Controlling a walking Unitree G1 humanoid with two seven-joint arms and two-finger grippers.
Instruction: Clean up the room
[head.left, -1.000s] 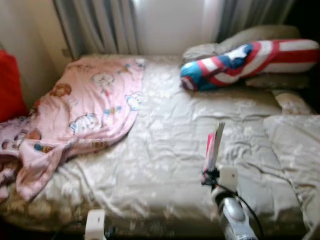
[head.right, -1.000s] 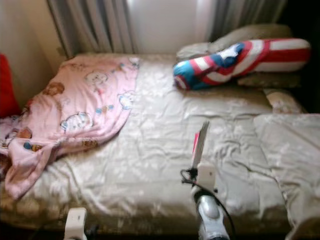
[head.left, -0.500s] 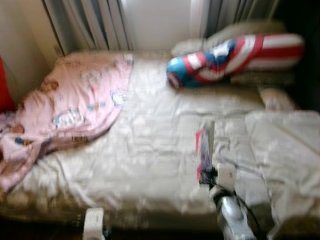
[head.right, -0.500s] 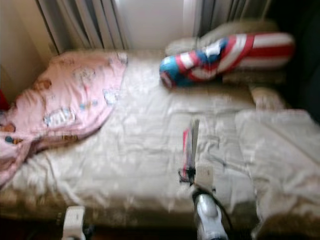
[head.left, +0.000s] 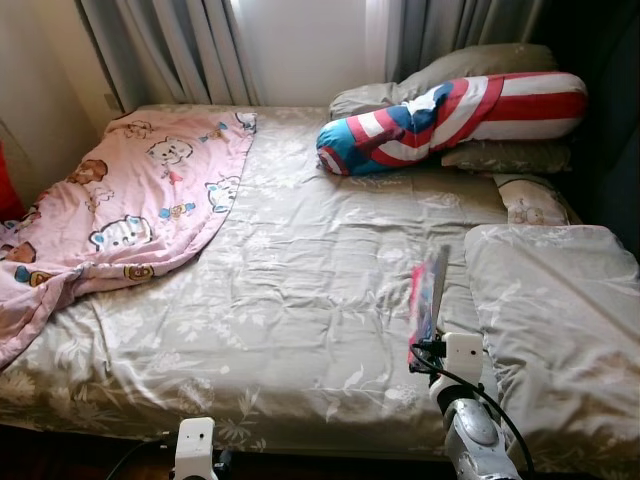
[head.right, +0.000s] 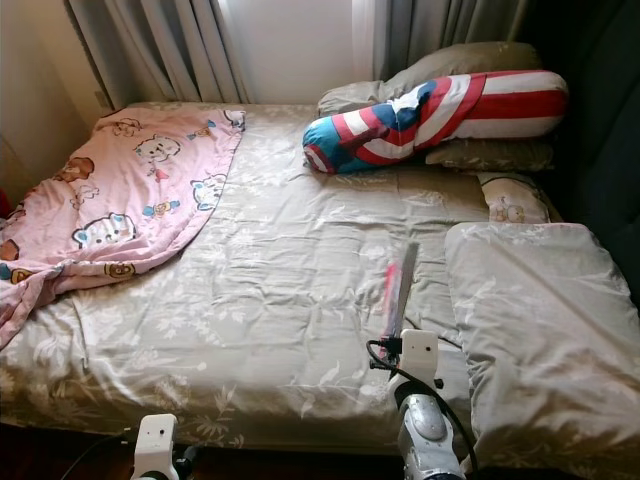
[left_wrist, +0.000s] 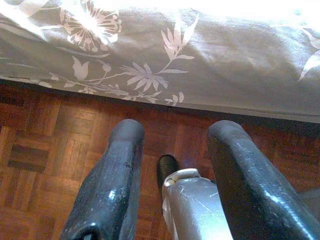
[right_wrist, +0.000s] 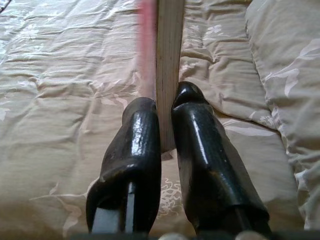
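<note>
My right gripper (right_wrist: 165, 110) is shut on a thin book (head.left: 428, 291) with a pink cover, held upright on its edge above the front right part of the bed (head.left: 300, 300). Seen from the right wrist, the book (right_wrist: 167, 55) rises between the two black fingers (right_wrist: 137, 150), page edges toward me. A pink cartoon blanket (head.left: 130, 210) lies crumpled over the bed's left side and hangs off its edge. My left gripper (left_wrist: 172, 165) hangs low by the bed's front, open, over the parquet floor (left_wrist: 45, 145).
A red, white and blue bolster (head.left: 450, 115) lies at the head of the bed on grey pillows (head.left: 500, 155). A large grey pillow (head.left: 560, 320) covers the bed's right side. Grey curtains (head.left: 180, 50) hang behind. A small white pillow (head.left: 530, 200) lies by the right wall.
The camera has shifted, so the whole scene sits further left and reads sharper. The right gripper keeps hold of the upright book, now further right over the bed.
</note>
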